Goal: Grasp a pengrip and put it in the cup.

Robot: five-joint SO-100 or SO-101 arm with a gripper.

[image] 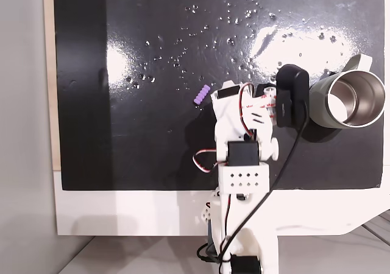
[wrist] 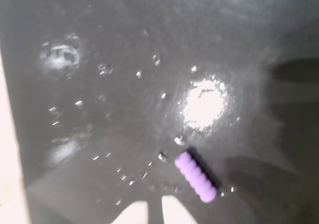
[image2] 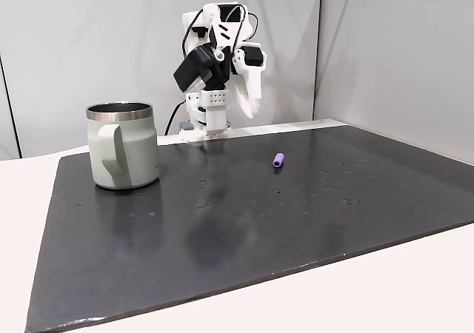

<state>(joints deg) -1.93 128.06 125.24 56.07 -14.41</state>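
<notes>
The pengrip (image: 202,94) is a small light-purple ribbed cylinder lying on the black mat (image: 152,134), just left of the arm in a fixed view. It also shows as the pengrip (image2: 278,160) and, up close in the wrist view, as the pengrip (wrist: 196,176). My gripper (wrist: 155,208) hangs above the mat, its two white fingertips almost together with nothing between them; the pengrip lies a little left of them and apart. In a fixed view the gripper (image2: 248,113) points down, well above the mat. The pale grey-green cup (image: 320,103) stands upright at the mat's right edge, also the cup (image2: 122,155).
A black camera module (image: 291,94) rides on the arm between the gripper and the cup. The mat has glare patches and small specks. A white table edge (image: 152,213) runs along the arm's base, with a cable trailing down.
</notes>
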